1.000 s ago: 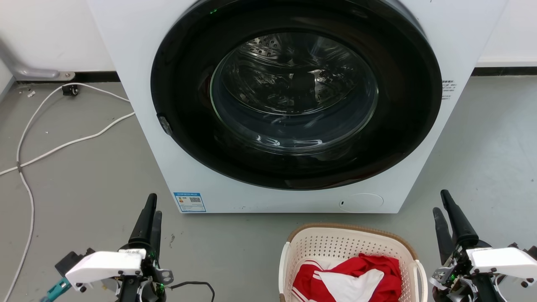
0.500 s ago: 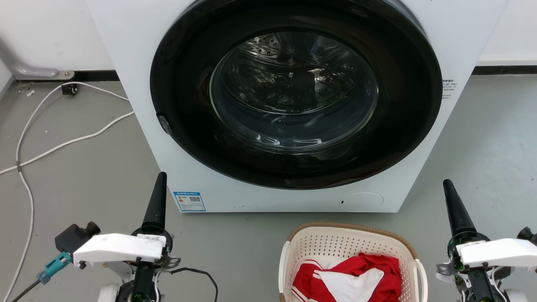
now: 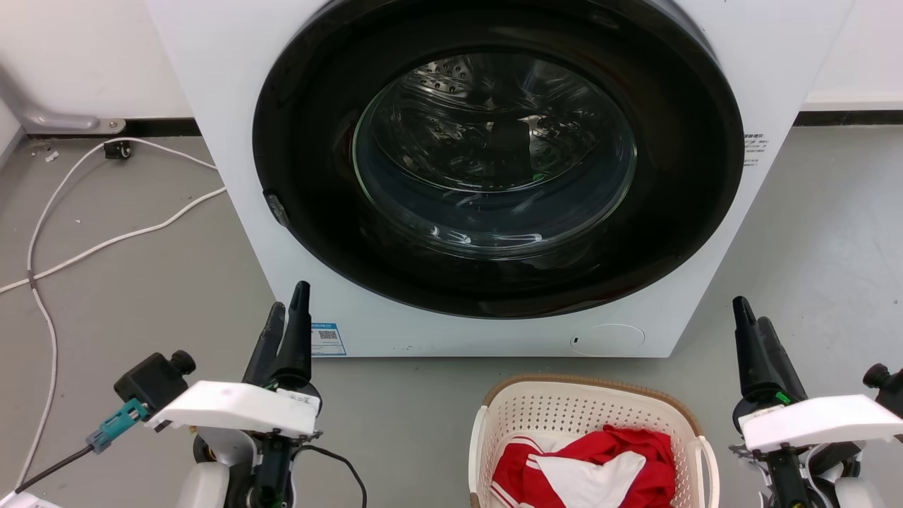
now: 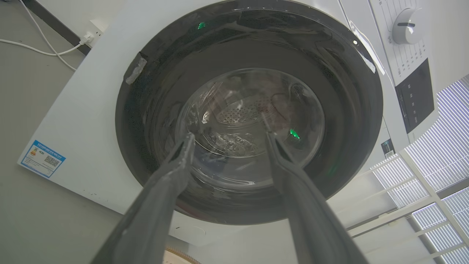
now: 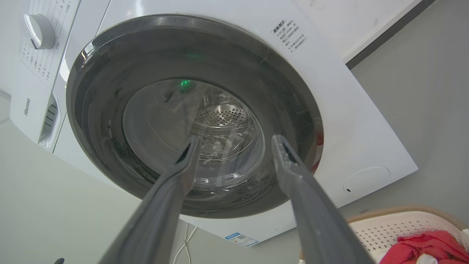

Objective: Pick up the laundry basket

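**At the bottom of the frame: both grippers empty, basket on the floor**

At the lower left of the head view we see the left gripper [image 3: 289, 300], its two dark fingers pointing up the picture and holding nothing. In its own wrist view the left gripper [image 4: 230, 135] shows a wide gap between the fingers, with only the glass of the washer door behind them. At the lower right, the right gripper [image 3: 751, 310] also points up and grips nothing. In its wrist view the right gripper [image 5: 236, 138] is spread just as wide.

Between the two, nearer the right one and touching neither, we find the laundry basket [image 3: 564, 409] at the bottom centre-right of the frame. It stands on the grey floor [image 3: 141, 296] just in front of the washer [image 3: 233, 106]. Its lower part is cut off by the frame edge. A red and white garment [image 3: 600, 473] lies inside it. The basket's corner [image 5: 395, 223] also appears at the lower right of the right wrist view.

A white cable [image 3: 106, 243] trails across the floor at the left.
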`<state>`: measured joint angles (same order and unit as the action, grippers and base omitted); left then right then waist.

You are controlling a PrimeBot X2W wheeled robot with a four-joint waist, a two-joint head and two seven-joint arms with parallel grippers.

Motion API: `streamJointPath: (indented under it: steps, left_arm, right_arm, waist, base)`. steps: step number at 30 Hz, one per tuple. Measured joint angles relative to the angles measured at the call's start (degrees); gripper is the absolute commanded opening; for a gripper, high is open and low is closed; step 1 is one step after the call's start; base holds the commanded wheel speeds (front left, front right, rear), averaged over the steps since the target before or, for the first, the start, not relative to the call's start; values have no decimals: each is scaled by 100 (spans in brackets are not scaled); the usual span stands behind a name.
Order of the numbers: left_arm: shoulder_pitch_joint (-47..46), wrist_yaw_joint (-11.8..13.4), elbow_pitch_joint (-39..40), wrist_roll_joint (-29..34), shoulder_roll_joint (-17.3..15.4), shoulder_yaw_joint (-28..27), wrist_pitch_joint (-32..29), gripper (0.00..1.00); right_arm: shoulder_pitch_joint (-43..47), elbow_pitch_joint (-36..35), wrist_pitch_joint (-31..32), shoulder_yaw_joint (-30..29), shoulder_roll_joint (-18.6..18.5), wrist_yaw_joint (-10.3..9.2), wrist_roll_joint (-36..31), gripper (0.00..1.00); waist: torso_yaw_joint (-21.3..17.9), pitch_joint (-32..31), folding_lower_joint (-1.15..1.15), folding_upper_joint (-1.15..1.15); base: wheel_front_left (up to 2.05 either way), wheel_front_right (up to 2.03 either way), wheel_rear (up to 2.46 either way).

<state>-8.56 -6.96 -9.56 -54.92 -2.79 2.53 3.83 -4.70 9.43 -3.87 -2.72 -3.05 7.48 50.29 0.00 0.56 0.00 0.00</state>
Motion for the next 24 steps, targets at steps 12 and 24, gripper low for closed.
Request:
streamJointPath:
  steps: [12, 24]
  left_arm:
    - [-72, 93, -89, 1024, -1, 250, 219, 100]
    - [-112, 200, -155, 1937, -2, 425, 404, 100]
  right_arm:
    - [3, 1, -216, 53, 4, 0, -1293, 100]
    - [4, 64, -401, 38, 5, 0, -2387, 100]
  waist:
    - [11, -7, 0, 0]
    - [31, -12, 0, 0]
  base:
    - [0, 0, 0]
    - [0, 0, 0]
